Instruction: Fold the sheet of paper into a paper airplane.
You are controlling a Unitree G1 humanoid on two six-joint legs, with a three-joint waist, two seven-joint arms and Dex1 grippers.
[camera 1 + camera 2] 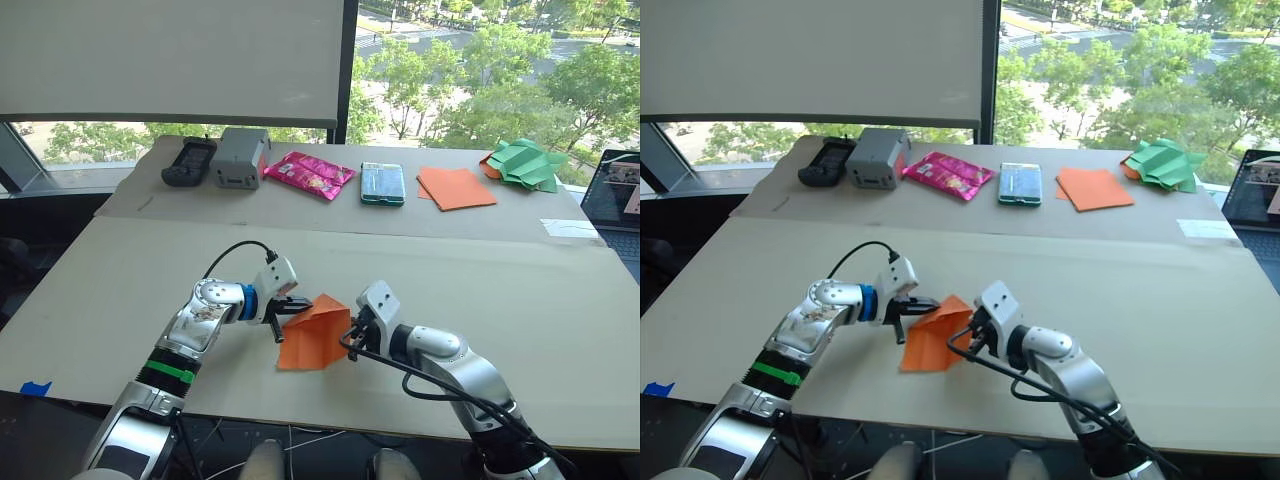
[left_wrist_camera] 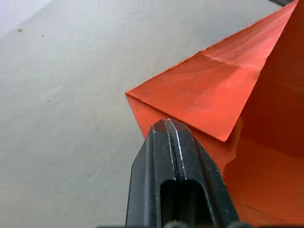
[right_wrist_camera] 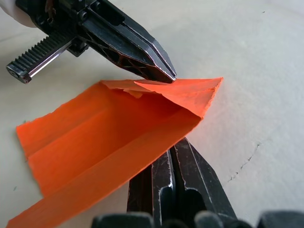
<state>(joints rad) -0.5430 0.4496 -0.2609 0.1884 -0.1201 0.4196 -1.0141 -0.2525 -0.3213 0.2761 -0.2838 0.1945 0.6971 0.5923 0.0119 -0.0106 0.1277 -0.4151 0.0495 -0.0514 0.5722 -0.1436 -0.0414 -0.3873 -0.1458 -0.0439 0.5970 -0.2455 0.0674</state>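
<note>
At about 7 o'clock in the head view, the left gripper (image 1: 296, 305) reaches in from the robot's left, its two black fingers pressed flat together on the far-left edge of the sheet of paper (image 1: 315, 335). The left wrist view shows those fingers (image 2: 173, 142) with no gap between them, nipping the paper where a triangular flap is folded over.

The sheet of paper, orange and partly folded, sits at about 6 o'clock on the near part of the table (image 1: 120, 290), between the two grippers, standing up like a tent with its lower edge down on the surface.

The right gripper (image 1: 350, 343) comes in from 5 o'clock and meets the paper's right edge. In the right wrist view its fingers (image 3: 183, 166) lie closed against each other under the raised fold, the paper's edge tucked at their tips.

Along the far edge, from 11 to 2 o'clock, lie a black controller (image 1: 189, 161), a grey box (image 1: 240, 157), a pink packet (image 1: 308, 174), a green packet (image 1: 382, 183), smooth orange sheets (image 1: 456, 187) and green crumpled paper (image 1: 526, 163).
</note>
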